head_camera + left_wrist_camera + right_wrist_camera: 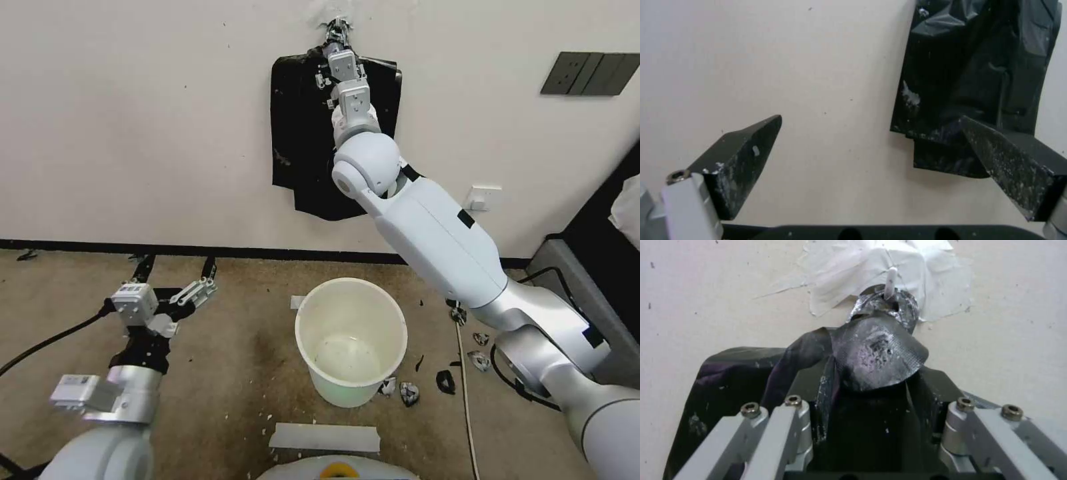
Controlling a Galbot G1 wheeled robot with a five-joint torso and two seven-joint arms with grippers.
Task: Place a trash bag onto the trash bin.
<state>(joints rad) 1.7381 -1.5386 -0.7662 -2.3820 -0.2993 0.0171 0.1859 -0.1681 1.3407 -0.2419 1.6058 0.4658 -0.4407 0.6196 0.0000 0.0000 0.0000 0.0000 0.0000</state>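
The cream-white trash bin [351,281] stands upright and empty on the brown floor, in the middle of the head view. On the wall above it a flat bunch of black bags [300,133] [973,66] [729,380] hangs from a taped hook. I cannot tell a single trash bag apart from this bunch. My right gripper [337,33] [876,386] reaches up to the knot at the top of the bunch and is closing on the black plastic there; a fold hides its fingertips. My left gripper [177,267] [870,117] is open and empty, low at the left near the skirting.
Torn black scraps [408,392] lie on the floor right of the bin, beside a thin cable [465,373]. A strip of white tape [325,437] lies in front of the bin. A grey cabinet [580,267] stands at the right wall.
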